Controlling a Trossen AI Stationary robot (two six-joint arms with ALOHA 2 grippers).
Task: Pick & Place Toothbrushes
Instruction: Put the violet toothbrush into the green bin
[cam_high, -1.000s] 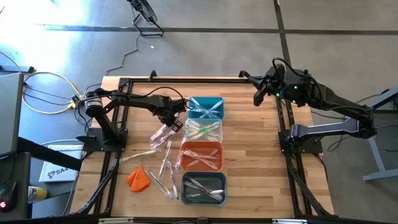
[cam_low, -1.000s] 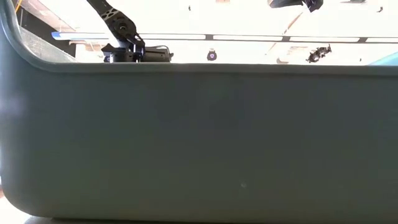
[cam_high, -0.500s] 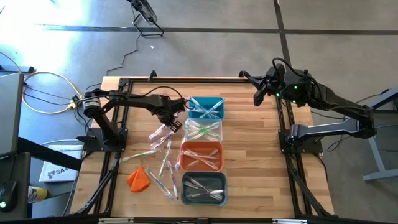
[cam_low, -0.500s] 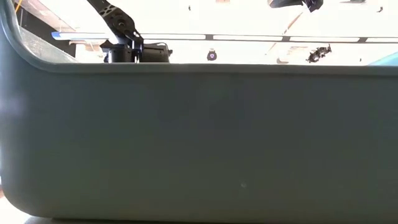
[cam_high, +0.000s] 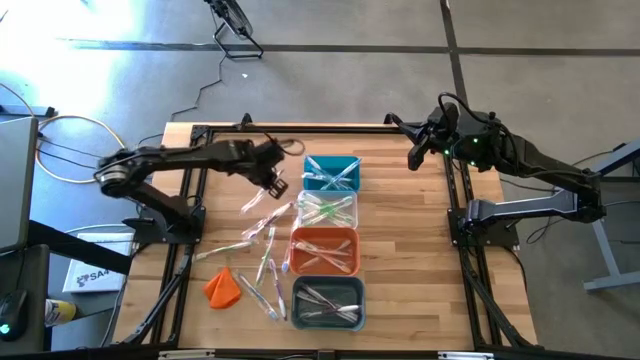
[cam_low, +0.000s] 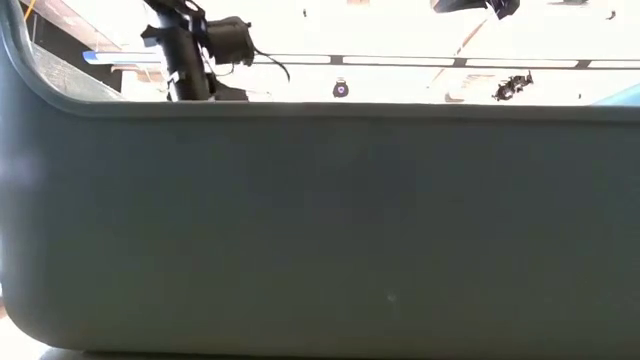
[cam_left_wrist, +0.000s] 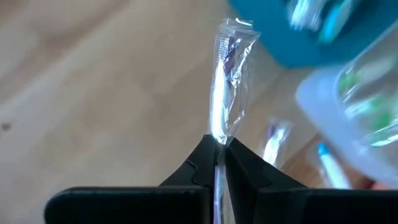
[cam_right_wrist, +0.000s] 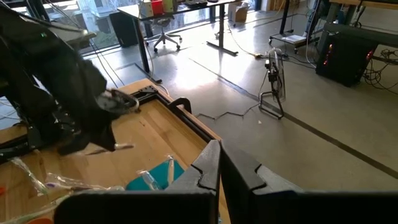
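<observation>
My left gripper (cam_high: 276, 184) (cam_left_wrist: 219, 149) hovers over the table just left of the teal bin (cam_high: 330, 172) and is shut on a toothbrush in a clear wrapper (cam_left_wrist: 227, 81) (cam_high: 260, 198). Several more wrapped toothbrushes (cam_high: 262, 262) lie flat on the wood left of the bin row. Others lie inside the teal, clear (cam_high: 328, 208), orange (cam_high: 324, 250) and grey (cam_high: 327, 303) bins. My right gripper (cam_high: 414, 156) (cam_right_wrist: 219, 163) waits shut, high over the table's far right corner. In the low view the grey bin's wall (cam_low: 320, 220) blocks almost everything. My left gripper pinches the wrapped toothbrush between its two fingertips (cam_left_wrist: 200, 157), partway along the clear wrapper (cam_left_wrist: 217, 135). The toothbrush lies across the fingers, sticking out on both sides of the fingertips. One end (cam_left_wrist: 236, 28) reaches toward the teal bin and seems off the wood.
An orange cloth-like lump (cam_high: 222, 286) sits near the table's near left corner. The four bins stand in a column down the table's middle. Bare wood (cam_high: 410, 250) stretches to the right of the bins. Black frame rails (cam_high: 185, 250) run along both sides.
My left gripper has risen from the toothbrush pile beside the clear bin and drawn back toward the table's far left, its arm swinging up. It has carried one wrapped toothbrush up off the pile. The other toothbrushes stay where they lay.
</observation>
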